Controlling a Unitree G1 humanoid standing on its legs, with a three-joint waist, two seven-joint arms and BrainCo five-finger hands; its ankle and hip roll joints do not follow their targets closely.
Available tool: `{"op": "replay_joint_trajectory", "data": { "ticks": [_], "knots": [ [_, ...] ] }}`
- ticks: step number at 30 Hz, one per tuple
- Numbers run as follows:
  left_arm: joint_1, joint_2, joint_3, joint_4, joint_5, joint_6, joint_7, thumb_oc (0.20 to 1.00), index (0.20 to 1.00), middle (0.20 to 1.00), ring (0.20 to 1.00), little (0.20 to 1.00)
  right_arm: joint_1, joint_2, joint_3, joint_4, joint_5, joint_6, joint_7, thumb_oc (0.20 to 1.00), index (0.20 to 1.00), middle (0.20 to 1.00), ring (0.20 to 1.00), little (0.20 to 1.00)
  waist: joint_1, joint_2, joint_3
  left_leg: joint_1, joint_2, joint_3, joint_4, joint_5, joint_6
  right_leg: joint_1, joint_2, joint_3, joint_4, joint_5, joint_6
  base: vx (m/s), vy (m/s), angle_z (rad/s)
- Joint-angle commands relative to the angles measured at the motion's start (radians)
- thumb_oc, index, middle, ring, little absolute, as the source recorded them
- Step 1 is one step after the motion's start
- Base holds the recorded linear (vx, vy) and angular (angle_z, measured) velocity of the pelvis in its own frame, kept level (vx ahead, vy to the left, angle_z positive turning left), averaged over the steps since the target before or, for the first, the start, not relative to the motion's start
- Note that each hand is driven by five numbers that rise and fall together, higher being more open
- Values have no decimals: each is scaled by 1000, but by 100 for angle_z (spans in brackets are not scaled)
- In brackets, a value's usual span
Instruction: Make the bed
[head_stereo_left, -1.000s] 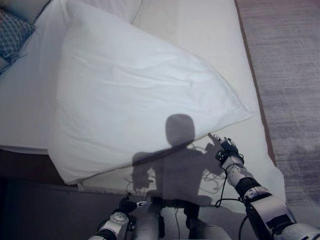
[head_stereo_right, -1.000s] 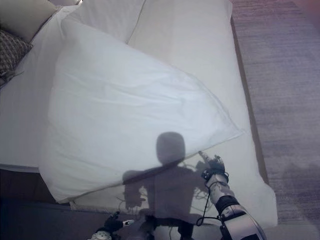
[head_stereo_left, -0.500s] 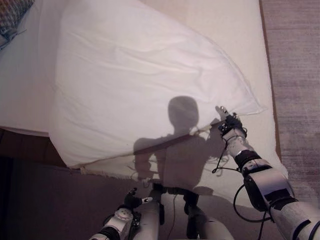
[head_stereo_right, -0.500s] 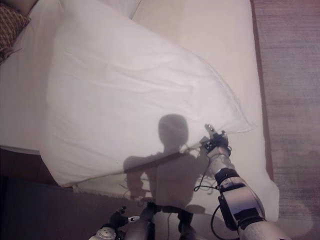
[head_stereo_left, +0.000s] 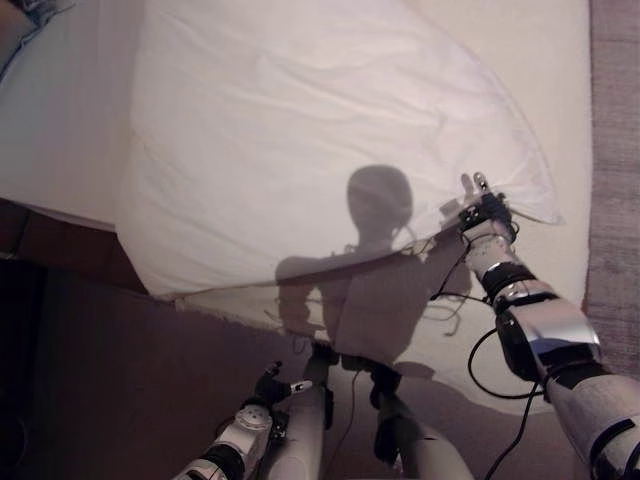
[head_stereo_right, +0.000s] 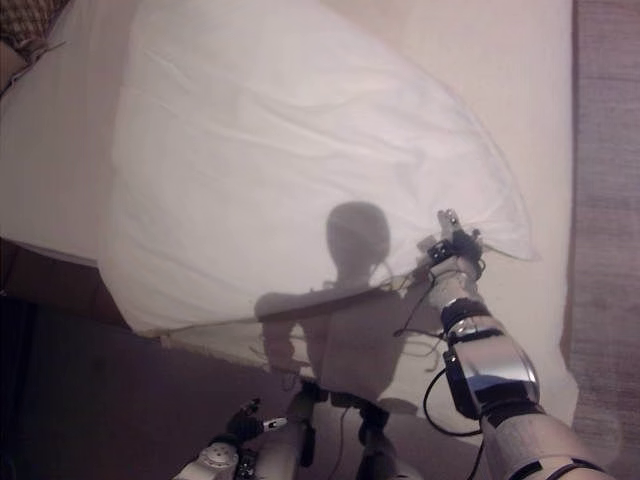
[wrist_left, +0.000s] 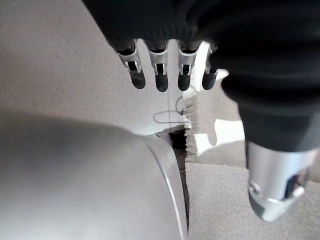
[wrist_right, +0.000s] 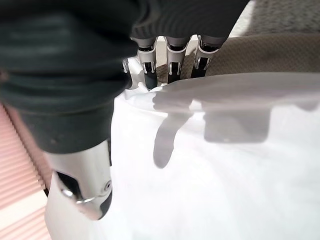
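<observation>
The right hand, fingers straight and holding nothing, sits at the pillow's right-hand corner at centre right, apparently placed to grasp or shift it, while the left hand hangs relaxed at bottom centre.

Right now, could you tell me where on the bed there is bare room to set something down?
The large white pillow covers most of the bed. Bare sheet shows along the right side between the pillow and the carpet, and on the left beyond the pillow's edge. The right hand crowds the pillow's near right corner; the left hand hangs low over the floor.
</observation>
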Motion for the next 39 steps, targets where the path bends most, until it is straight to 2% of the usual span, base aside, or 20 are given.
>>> {"op": "replay_joint_trajectory", "data": {
  "ticks": [1,2,7,8,9,10,11,12,13,15,16,22,23,24,25,29,30,33,35,39],
  "knots": [
    [-59,27,-27,14,-32,-9,23,1000,1000,1000,1000,1000,-173,-126,111,-14,-213,70,-13,1000,1000,1000,1000,1000,-3,-94,67,90,-122,58,-14,-113,4,-45,-123,124,-22,151,88,-89,-40,13],
    [-65,38,-29,-18,-46,-18,35,1000,1000,1000,1000,1000,-220,-150,173,21,-310,119,-15,1000,1000,1000,1000,1000,5,-103,91,67,-120,49,-14,-105,3,-71,-121,113,-2,144,85,-59,-32,13],
    [-86,43,-36,-101,-90,-38,68,1000,1000,1000,1000,1000,-306,-184,240,56,-386,162,-29,1000,1000,1000,1000,1000,17,-104,150,-8,-124,18,-14,-75,5,-150,-128,76,52,131,76,-69,-31,13],
    [-84,40,-37,-115,-99,-38,73,1000,1000,1000,1000,1000,-314,-189,243,50,-384,162,-33,928,928,928,928,928,17,-104,150,-34,-124,8,-14,-70,3,-174,-129,67,60,127,74,-38,-26,21],
    [-82,39,-40,-126,-105,-40,76,1000,1000,1000,1000,1000,-319,-195,241,46,-375,161,-35,890,890,890,890,890,19,-103,150,-54,-123,-1,-14,-65,2,-195,-132,60,66,125,73,-12,-5,23],
    [-82,37,-41,-134,-113,-40,79,1000,1000,1000,1000,1000,-324,-196,246,40,-374,159,-37,576,576,576,576,576,20,-102,150,-76,-125,-8,-14,-59,1,-217,-134,53,74,122,71,-8,3,23],
    [-82,37,-41,-134,-113,-40,79,1000,1000,1000,1000,1000,-325,-196,246,40,-374,159,-37,507,507,507,507,507,20,-102,150,-76,-125,-8,-14,-59,1,-218,-134,53,74,122,71,-5,0,27],
    [-81,30,-45,-148,-135,-44,86,1000,1000,1000,1000,1000,-340,-192,249,22,-347,144,-47,250,250,250,250,250,23,-104,150,-128,-127,-21,-14,-49,-3,-265,-135,41,81,120,70,0,-1,27],
    [-80,27,-47,-153,-141,-45,87,1000,1000,1000,1000,1000,-340,-191,246,14,-335,137,-49,200,200,200,200,200,25,-105,150,-141,-127,-23,-14,-48,-4,-277,-134,38,81,118,70,2,7,34],
    [-77,20,-52,-152,-154,-46,91,1000,1000,1000,1000,1000,-347,-182,241,-6,-299,116,-53,200,200,200,200,200,28,-105,150,-169,-127,-29,-14,-43,-7,-303,-135,33,83,119,70,42,1,34],
    [-74,15,-53,-147,-163,-44,91,1000,1000,1000,1000,1000,-355,-177,236,-12,-276,104,-56,200,200,200,200,200,28,-107,150,-163,-125,-35,-14,-67,-12,-297,-131,45,83,97,77,72,-25,4],
    [-83,1,-76,-121,-175,-36,90,1000,1000,1000,1000,1000,-378,-156,215,-41,-186,47,-65,200,200,200,200,200,33,-99,150,-188,-126,-38,-14,-61,-18,-319,-134,47,74,104,80,1,28,4],
    [-95,-3,-84,-105,-170,-32,89,1000,1000,1000,1000,1000,-375,-142,200,-55,-147,24,-64,200,200,200,200,200,30,-99,150,-197,-129,-31,-14,-38,-16,-325,-138,37,67,132,76,-14,41,9],
    [-95,-4,-84,-103,-170,-32,88,1000,1000,1000,1000,1000,-374,-142,201,-55,-147,24,-64,200,200,200,200,200,28,-100,150,-180,-127,-34,-14,-60,-19,-309,-135,51,65,113,83,-86,84,5],
    [-104,-5,-89,-101,-172,-36,89,1000,1000,1000,1000,1000,-365,-125,185,-77,-115,2,-65,200,200,200,200,200,25,-100,150,-177,-129,-24,-14,-40,-18,-306,-140,41,54,143,80,-20,42,3],
    [-112,1,-94,-120,-172,-46,85,1000,1000,1000,1000,1000,-336,-99,170,-156,-80,-43,-66,200,200,200,200,200,10,-105,150,-126,-131,-7,-14,-49,-20,-261,-141,57,39,156,86,-44,81,-5],
    [-110,10,-107,-181,-178,-55,68,1000,1000,1000,1000,1000,-310,-89,160,-253,-65,-83,-68,200,200,200,200,200,-5,-107,150,-78,-132,11,-14,-56,-21,-218,-145,71,34,160,90,-26,74,-10],
    [-96,17,-116,-241,-202,-58,46,1000,1000,1000,1000,1000,-280,-79,144,-330,-60,-112,-80,200,200,200,200,200,-15,-109,150,-31,-132,27,-14,-67,-19,-174,-146,85,28,161,91,-37,94,-14],
    [-80,30,-158,-379,-288,-58,-23,1000,1000,1000,1000,1000,-234,-75,125,-464,-79,-147,-82,200,200,200,200,200,-45,-101,137,52,-139,49,-14,-85,-14,-101,-153,107,27,157,95,-23,111,-12],
    [-79,52,-225,-549,-383,-40,-81,1000,1000,1000,1000,1000,-198,-95,147,-537,-160,-117,-96,200,200,200,200,200,-79,-84,104,140,-141,84,-14,-108,2,-49,-164,126,54,134,103,3,109,-15]
  ]
}}
